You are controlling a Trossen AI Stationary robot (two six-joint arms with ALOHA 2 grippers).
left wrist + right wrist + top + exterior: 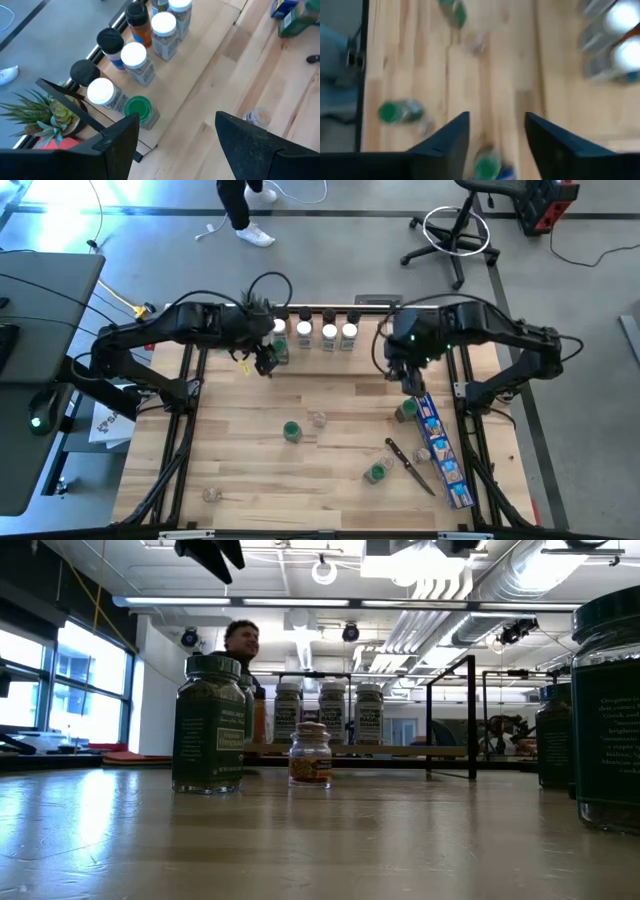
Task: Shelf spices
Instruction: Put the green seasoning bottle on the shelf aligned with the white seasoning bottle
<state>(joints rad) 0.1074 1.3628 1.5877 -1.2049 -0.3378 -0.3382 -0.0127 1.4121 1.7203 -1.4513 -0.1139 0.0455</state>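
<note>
The shelf (315, 345) stands at the table's far edge, with white-capped jars (329, 333) in a row and black-capped ones (110, 39) behind them. A green-capped jar (137, 107) stands on its lowest board at the left end. My left gripper (175, 137) is open and hovers just in front of that jar (280, 352), apart from it. My right gripper (495, 135) is open above the table near the shelf's right end (405, 380). Loose jars stand on the table: a green-capped one (291, 430), a clear one (318, 418), another green-capped one (377, 471).
A long blue box (440, 450) lies at the table's right with a jar (405, 412) at its far end and a black-handled utensil (410, 465) beside it. A clear jar (212, 494) sits near the left near corner. A potted plant (50, 115) stands left of the shelf. A person (240, 640) stands behind the table.
</note>
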